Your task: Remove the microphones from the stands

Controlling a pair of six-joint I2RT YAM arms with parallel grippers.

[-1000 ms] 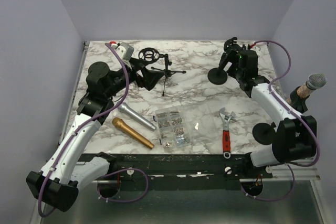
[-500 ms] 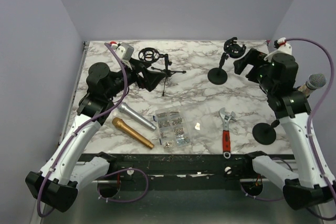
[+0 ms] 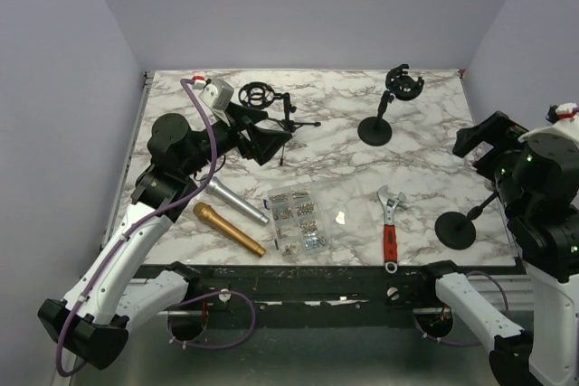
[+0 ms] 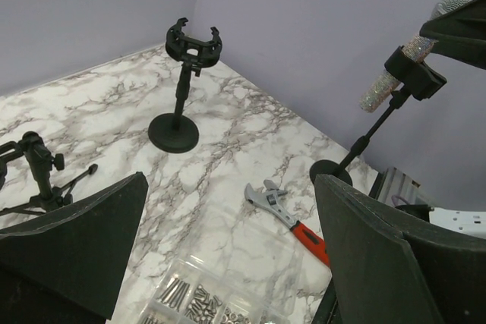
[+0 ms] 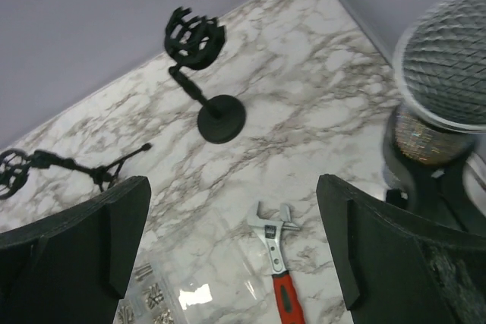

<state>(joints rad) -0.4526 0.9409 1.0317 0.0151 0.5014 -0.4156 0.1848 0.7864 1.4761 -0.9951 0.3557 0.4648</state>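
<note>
Finding: no readable text, label, brand, number or sign in any view.

The wrench [image 5: 276, 262], ahead of and below the right gripper [image 5: 231, 187], shows no marking that can be made out on head or red handle; it is too small to tell. The microphone [image 5: 444, 66], close beside that gripper's right finger, is blurred and shows only mesh and a glitter band. The clear parts box [image 4: 201, 297], below the left gripper [image 4: 228, 187], shows no legible label.

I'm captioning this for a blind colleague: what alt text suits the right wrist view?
A mesh-headed microphone in its stand clip looms at right, beyond the open right gripper. On the marble table are an empty round-based stand, a small tripod and a red-handled wrench.
</note>
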